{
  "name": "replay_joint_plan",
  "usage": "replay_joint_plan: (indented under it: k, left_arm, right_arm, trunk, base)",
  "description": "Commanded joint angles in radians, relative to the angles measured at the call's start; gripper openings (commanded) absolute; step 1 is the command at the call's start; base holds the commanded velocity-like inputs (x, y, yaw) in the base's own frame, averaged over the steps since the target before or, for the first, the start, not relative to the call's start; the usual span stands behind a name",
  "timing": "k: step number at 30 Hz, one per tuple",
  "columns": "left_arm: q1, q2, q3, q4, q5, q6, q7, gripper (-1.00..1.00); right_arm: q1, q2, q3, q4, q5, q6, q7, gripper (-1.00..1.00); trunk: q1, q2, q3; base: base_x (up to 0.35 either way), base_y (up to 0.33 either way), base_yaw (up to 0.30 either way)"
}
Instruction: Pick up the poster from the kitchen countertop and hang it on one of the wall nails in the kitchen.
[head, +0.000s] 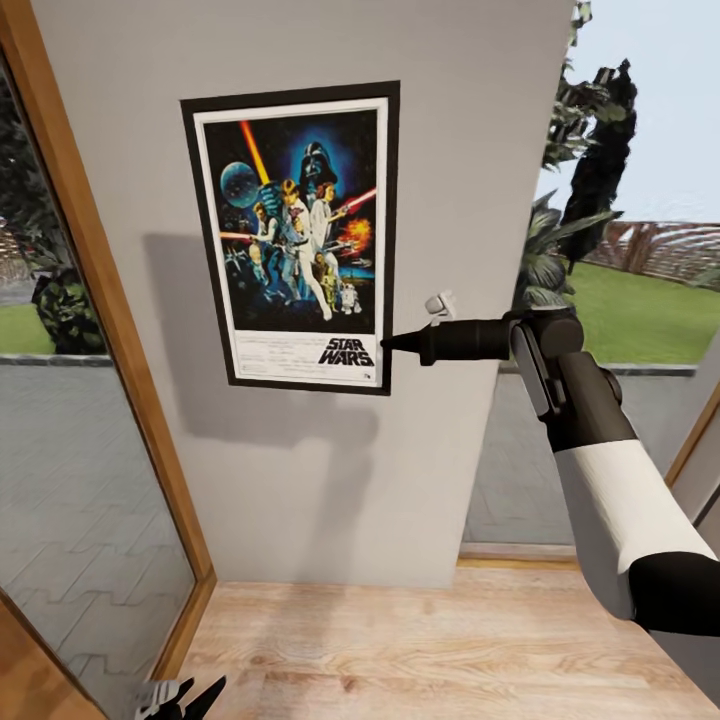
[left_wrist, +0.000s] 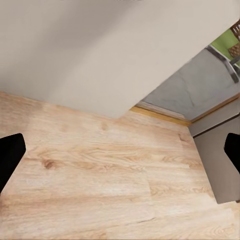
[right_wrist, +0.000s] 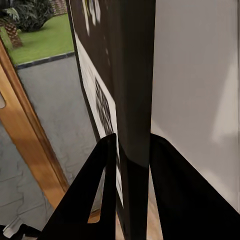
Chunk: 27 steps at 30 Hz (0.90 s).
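A: Where is the poster (head: 297, 236)?

B: Held in the air in front of the grey wall (head: 440, 120), upright but a little tilted, between the wood-framed window (head: 90, 400) on one side and the open view of the garden on the other. Its black frame, white border and the STAR WARS logo at the bottom all read clearly from the head view.

A: And the right gripper (head: 388, 345)?

B: It reaches in sideways from the right arm and meets the poster at its lower right edge, level with the logo. In the right wrist view the poster's dark frame edge (right_wrist: 132, 90) runs straight down between the two black fingers (right_wrist: 102, 190), one on the printed face, the other on the wall side. The fingers stand narrow, pinched on that edge, with the poster held between them.

A: Can you see a nail behind it?

B: I cannot tell; the poster covers that part of the wall.

A: What about the left gripper (head: 178, 697)?

B: Low at the bottom of the head view, well apart from the poster, hanging over the wooden floor (head: 430, 650). In the left wrist view its two dark fingertips (left_wrist: 10, 157) sit at opposite edges with bare floor planks between them, so it is spread wide and holds nothing.
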<state>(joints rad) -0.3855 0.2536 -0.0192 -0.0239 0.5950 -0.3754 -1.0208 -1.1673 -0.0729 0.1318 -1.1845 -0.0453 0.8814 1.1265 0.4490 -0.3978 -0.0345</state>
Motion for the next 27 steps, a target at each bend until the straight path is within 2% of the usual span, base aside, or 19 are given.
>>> replay_joint_plan:
  k: [1,27]
  left_arm:
    - [-0.001,0.000,-0.002,0.001,0.002,-0.005,-0.002,1.00]
    - [-0.001,0.001,-0.002,0.001,0.002,-0.005,-0.002,1.00]
  right_arm:
    - [-0.001,-0.001,0.001,0.000,-0.007,0.010,0.001,-1.00]
    - [0.000,-0.001,0.000,0.000,-0.007,0.010,0.001,-1.00]
  trunk:
    - [0.001,-0.002,-0.002]
    - [0.001,-0.002,-0.002]
  base:
    - [0.208,0.000,0.000]
    - [0.138,0.000,0.000]
